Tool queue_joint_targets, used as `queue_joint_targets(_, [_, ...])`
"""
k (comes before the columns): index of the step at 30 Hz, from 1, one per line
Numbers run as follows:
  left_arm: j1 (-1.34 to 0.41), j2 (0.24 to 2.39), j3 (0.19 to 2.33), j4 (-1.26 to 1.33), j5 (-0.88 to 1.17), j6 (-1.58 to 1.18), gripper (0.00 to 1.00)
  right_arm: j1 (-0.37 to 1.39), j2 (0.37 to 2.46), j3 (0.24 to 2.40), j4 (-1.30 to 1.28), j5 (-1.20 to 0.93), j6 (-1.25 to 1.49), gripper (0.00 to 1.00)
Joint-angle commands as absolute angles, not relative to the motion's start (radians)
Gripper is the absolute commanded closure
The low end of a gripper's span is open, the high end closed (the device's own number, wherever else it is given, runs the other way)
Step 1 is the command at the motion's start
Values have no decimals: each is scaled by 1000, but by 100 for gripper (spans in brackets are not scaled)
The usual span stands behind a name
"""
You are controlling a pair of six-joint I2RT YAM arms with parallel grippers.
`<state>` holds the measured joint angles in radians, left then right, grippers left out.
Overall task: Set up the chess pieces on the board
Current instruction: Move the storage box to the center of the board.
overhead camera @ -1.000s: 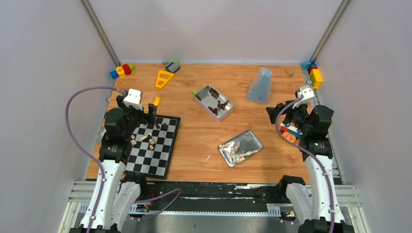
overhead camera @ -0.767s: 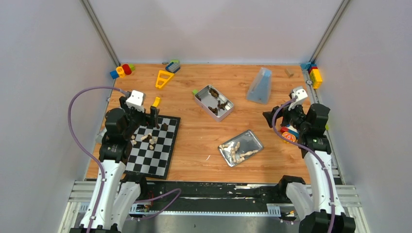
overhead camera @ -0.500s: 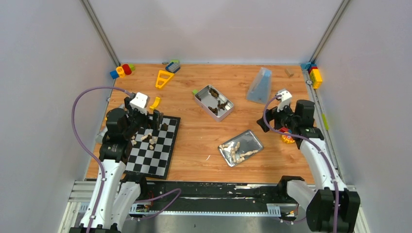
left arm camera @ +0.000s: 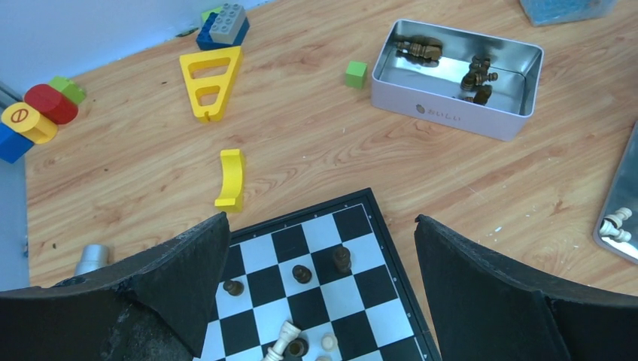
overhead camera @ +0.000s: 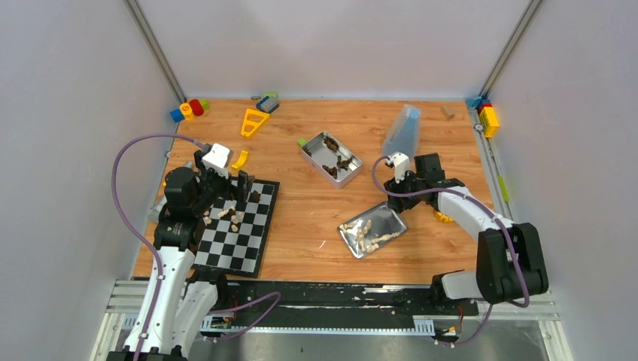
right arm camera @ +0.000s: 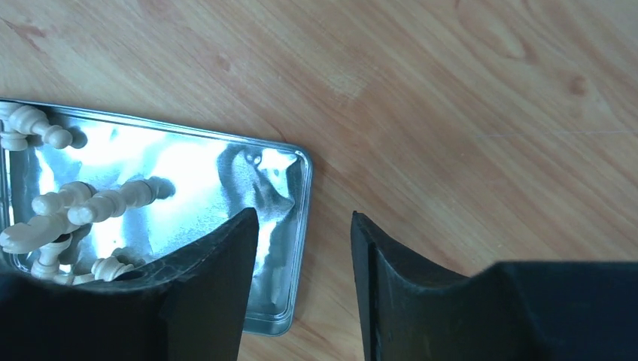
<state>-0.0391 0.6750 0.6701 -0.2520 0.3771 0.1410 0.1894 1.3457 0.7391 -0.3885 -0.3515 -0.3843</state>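
**Both grippers empty, jaws apart**

Right gripper [right arm camera: 305,218]: jaws narrowly parted, nothing held, with the corner rim of the metal tray [right arm camera: 188,173] seen between them. Cream pieces [right arm camera: 98,203] lie in it beyond one finger. Left gripper [left arm camera: 320,222]: jaws wide apart above the board [left arm camera: 361,282], dark pieces [left arm camera: 342,259] standing between the fingers

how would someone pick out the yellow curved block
On the table, find the chessboard at the left. Just beyond its far edge lies a small yellow curved block. Unlike the yellow triangle frame farther back, it is solid and banana-shaped.
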Motion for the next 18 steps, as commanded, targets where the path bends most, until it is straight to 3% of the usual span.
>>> queue_joint_targets(1, [-41, 664, 689, -242, 400, 152, 0, 205, 1418, 798, -440, -278, -425, 55])
queue_joint_targets(18, [-41, 660, 681, -235, 396, 159, 0, 189, 1408, 709, -507, -166, -540, 93])
